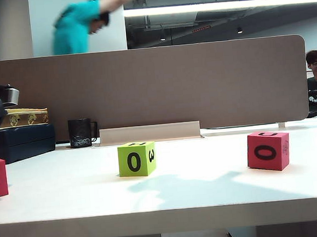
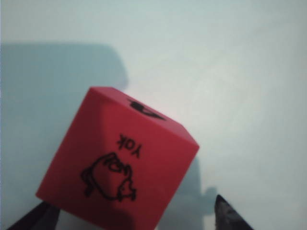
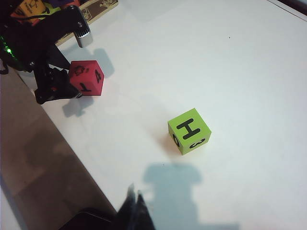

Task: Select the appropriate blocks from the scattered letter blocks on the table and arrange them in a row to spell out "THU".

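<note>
1. We see three foam-like letter cubes on the wide flat white table (image 1: 219, 196); the pinkish-red cube with a drawn animal and a "T" face (image 3: 86, 78) sits at the far left edge in the exterior view, only partly in frame; the lime-green cube with "H" on top (image 3: 189, 130) sits near the middle; the second pinkish-red cube (image 1: 268, 150) sits well apart to the right, its top letter too foreshortened to read.
2. Key relation: the T cube lies straight ahead of the left gripper (image 2: 134, 218), between the lines of the two fingertips (image 2: 228, 215); the cube is turned corner-on to the jaws, not square; no contact visible.
3. Left gripper jaws stand wide apart, empty; we judge it is lining up for a grasp on the T cube, and the skewed faces may make the cube twist as the jaws close.
4. Right gripper (image 3: 135, 211) has its fingers pressed together, holding nothing; it hovers over the table near the front edge, with the green cube ahead of it, apart.
5. The left arm is clearly the nearer one to the T cube; no row formed yet.
6. Background: a dark mug (image 1: 80, 133) and a beige divider panel (image 1: 156, 86) behind the table.
</note>
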Available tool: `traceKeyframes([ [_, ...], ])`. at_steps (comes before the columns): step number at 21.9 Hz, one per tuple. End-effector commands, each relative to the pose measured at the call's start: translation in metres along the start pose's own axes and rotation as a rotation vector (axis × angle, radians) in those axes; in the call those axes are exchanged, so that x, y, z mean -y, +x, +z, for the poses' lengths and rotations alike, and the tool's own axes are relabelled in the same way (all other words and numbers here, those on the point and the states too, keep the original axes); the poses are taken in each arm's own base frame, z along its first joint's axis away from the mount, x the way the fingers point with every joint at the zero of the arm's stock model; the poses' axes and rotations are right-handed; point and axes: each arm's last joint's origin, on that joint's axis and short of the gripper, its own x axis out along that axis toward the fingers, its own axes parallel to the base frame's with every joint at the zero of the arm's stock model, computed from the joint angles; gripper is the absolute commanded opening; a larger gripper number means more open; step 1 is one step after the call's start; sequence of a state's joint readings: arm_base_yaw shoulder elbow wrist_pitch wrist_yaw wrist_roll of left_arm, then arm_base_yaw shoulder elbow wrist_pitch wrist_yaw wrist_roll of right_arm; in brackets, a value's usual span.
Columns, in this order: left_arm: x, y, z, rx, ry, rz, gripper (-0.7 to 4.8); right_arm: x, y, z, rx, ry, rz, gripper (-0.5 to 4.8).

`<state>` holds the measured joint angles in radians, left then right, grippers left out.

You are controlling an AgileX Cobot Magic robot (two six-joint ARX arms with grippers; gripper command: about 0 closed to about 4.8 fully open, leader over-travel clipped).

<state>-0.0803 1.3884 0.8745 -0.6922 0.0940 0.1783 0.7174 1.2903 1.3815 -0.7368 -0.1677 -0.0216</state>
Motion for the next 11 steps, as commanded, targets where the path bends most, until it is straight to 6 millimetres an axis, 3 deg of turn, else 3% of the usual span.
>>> traceKeyframes([
  [1,0.0024,-0.0017,0.0050,0.042,-0.019,-0.005,4.06,-0.0004,-0.0021,0.0020,0.015,-0.008,-0.002,-0.05],
  [11,0.0039,0.0067,0.0124,0.090,-0.041,-0.106,4.04,-0.0003,-0.0019,0.0020,0.015,-0.008,-0.002,-0.05],
])
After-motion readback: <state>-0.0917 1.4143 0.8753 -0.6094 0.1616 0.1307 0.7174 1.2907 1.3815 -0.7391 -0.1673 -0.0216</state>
